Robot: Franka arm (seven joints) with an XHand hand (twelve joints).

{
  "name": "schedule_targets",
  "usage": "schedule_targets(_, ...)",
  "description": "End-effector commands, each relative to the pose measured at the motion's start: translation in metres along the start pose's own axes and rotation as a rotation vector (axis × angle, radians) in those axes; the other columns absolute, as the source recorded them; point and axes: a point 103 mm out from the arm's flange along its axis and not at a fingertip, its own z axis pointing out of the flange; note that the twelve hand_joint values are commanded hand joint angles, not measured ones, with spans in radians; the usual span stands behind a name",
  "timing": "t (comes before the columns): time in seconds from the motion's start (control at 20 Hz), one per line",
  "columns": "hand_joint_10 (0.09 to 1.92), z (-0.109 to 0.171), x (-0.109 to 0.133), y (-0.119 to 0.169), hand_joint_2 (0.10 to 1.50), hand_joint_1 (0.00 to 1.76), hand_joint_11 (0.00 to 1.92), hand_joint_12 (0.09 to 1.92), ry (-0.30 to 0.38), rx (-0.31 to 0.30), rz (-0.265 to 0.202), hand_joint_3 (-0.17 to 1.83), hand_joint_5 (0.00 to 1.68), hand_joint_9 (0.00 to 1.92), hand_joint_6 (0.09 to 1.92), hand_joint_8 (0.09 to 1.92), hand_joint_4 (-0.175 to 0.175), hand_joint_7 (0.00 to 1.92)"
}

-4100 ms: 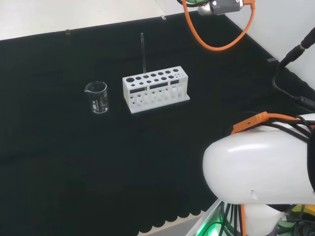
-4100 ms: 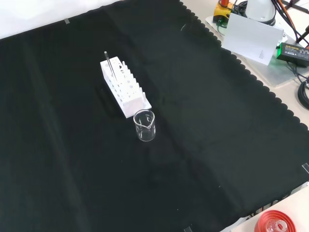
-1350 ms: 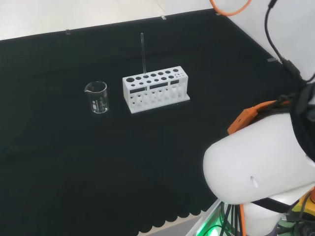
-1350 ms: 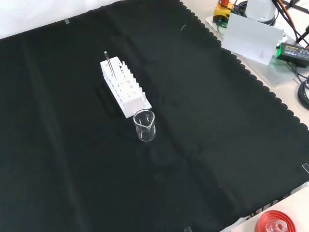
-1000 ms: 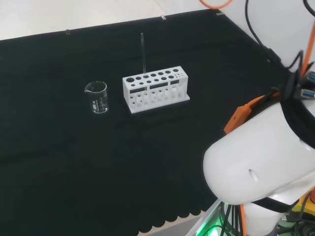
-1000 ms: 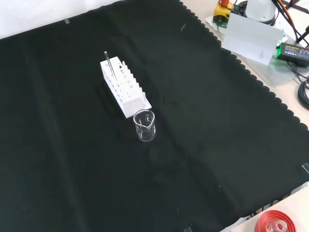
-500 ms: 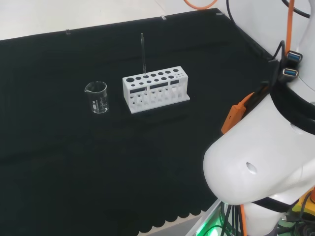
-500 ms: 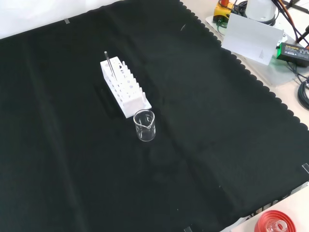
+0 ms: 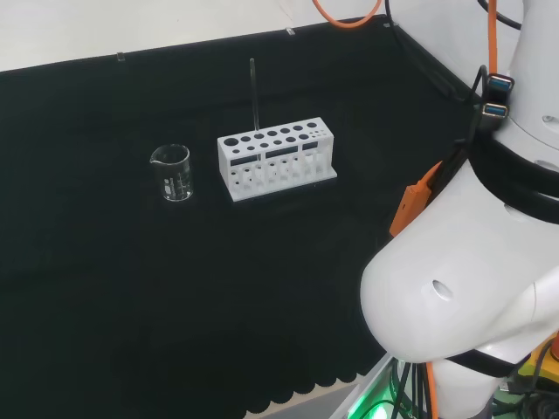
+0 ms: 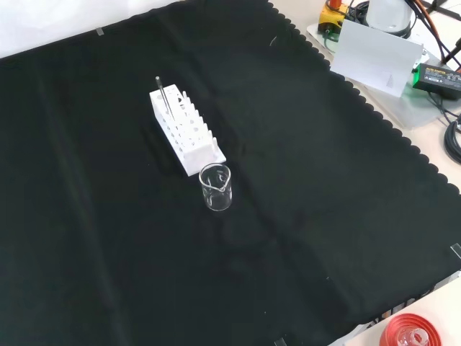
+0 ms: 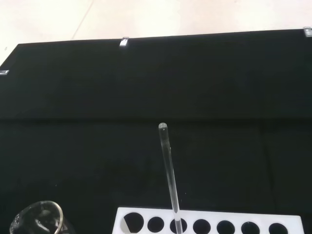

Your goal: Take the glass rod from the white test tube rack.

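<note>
I saw the glass rod (image 9: 254, 94) standing nearly upright in the white test tube rack (image 9: 276, 158), in a back-row hole near its beaker end. A clear beaker (image 9: 172, 172) sat at the rack's 9 o'clock in the head view, on the worktop (image 10: 310, 180). The hand's state: I couldn't tell.

The black cloth (image 10: 302, 187) over the bench looks matt and soft, with faint creases and a scalloped edge; the white test tube rack (image 9: 276, 158) looks like matt plastic, its holes clean-cut; the glass rod (image 11: 169, 173) is clear, smooth and glossy, rounded at its tip; the beaker (image 9: 172, 172) is clear glass with a shiny rim; the arm's link (image 9: 472, 288) is glossy white, smooth.
</note>
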Motion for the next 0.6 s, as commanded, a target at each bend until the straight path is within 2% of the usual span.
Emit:
schedule_targets(0.05, 0.82, 0.021, -0.007, 0.016, 0.83, 0.61, 0.31, 1.39, 0.021, 0.037, -0.02, 0.35, 0.5, 0.56, 0.17, 0.8, -0.165, 0.37)
schedule_targets(0.15, 0.81, 0.024, -0.01, 0.016, 0.83, 0.61, 0.32, 1.39, 0.016, 0.057, -0.018, 0.35, 0.51, 0.58, 0.18, 0.8, -0.16, 0.38)
schedule_targets(0.3, 0.81, 0.032, -0.002, 0.027, 0.83, 0.61, 0.33, 1.39, 0.042, 0.056, -0.019, 0.35, 0.5, 0.59, 0.18, 0.8, -0.155, 0.38)
schedule_targets(0.45, 0.81, 0.039, 0.003, 0.037, 0.83, 0.61, 0.34, 1.39, 0.039, 0.073, -0.018, 0.35, 0.49, 0.6, 0.19, 0.8, -0.148, 0.39)
schedule_targets(0.6, 0.81, 0.046, 0.007, 0.043, 0.83, 0.61, 0.34, 1.38, 0.046, 0.073, -0.045, 0.35, 0.49, 0.6, 0.19, 0.8, -0.145, 0.39)
